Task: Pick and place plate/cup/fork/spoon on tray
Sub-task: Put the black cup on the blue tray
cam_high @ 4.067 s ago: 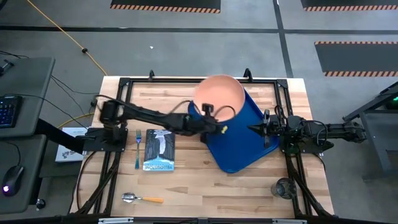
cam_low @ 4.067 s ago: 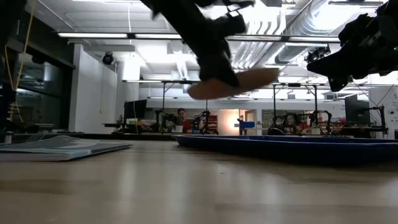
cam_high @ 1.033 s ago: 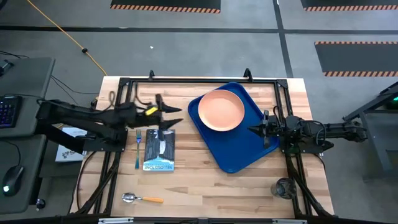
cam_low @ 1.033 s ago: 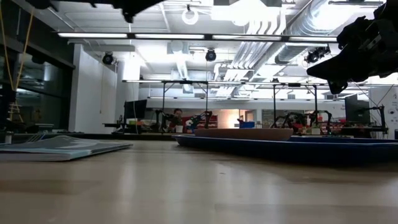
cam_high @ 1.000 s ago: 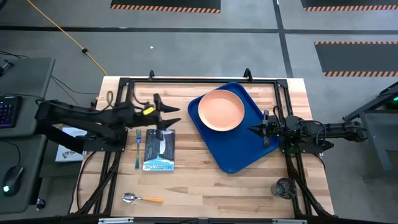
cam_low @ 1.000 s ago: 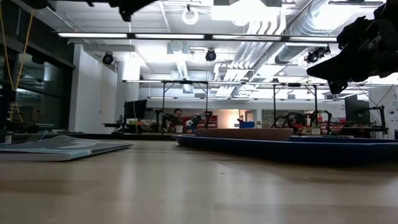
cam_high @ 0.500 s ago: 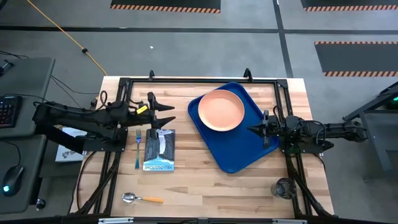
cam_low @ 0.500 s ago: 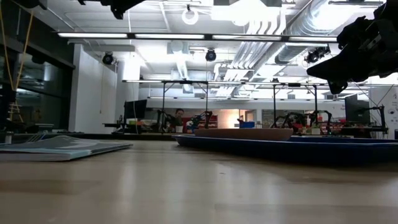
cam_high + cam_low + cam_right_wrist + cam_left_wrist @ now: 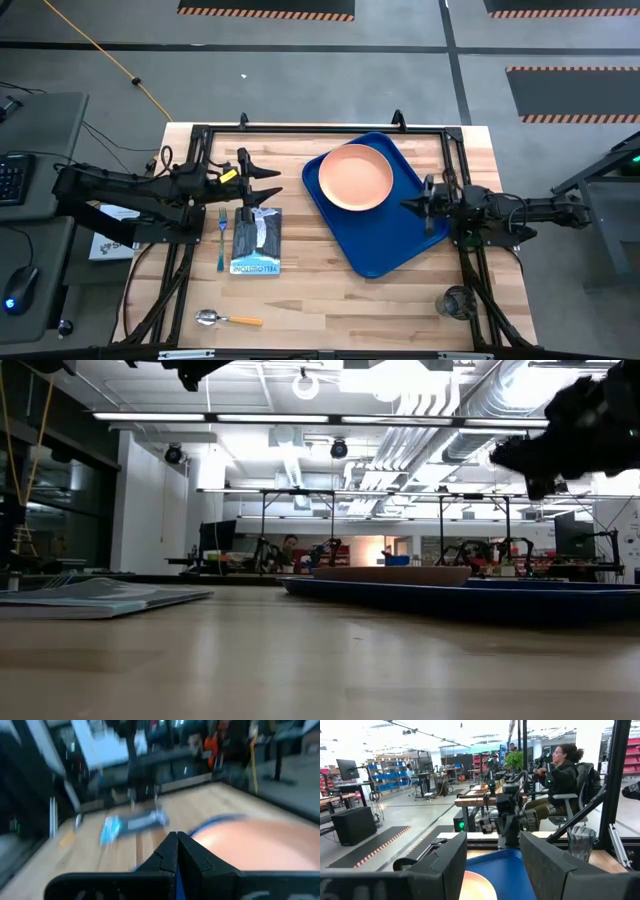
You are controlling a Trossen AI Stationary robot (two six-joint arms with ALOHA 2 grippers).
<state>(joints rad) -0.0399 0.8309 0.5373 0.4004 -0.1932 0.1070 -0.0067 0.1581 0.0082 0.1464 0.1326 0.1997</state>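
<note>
From the high view, the plate [image 9: 355, 177] lies in the far part of the tray [image 9: 385, 245], which sits askew on the right half of the table [image 9: 330, 300]. The left gripper [image 9: 262, 185] hovers left of the tray, above the far end of a blue-and-white booklet [image 9: 256, 242], with its fingers spread apart and holding nothing. The fork [image 9: 220, 238] lies just left of the booklet. The spoon [image 9: 228, 320] rests near the table's near left edge, and the cup [image 9: 456, 302] stands at the near right corner, well apart from the tray. The right gripper [image 9: 407, 207] points at the tray's right edge, fingers pressed together on nothing.

In the low view, the tray [image 9: 470, 598] lies on the right with the plate [image 9: 390, 573] on it, and the booklet [image 9: 100, 598] lies flat on the left. The right gripper [image 9: 500, 456] hangs above the tray.

From the left wrist view, the left gripper's fingers [image 9: 547, 865] stand wide apart, framing the tray [image 9: 505, 870] and the plate's rim [image 9: 477, 890]; the cup [image 9: 581, 841] stands beyond, on the right.

From the right wrist view, the right gripper [image 9: 177, 842] has its fingers meeting at the tips before the plate [image 9: 250, 845], with the booklet [image 9: 132, 824] farther off.
</note>
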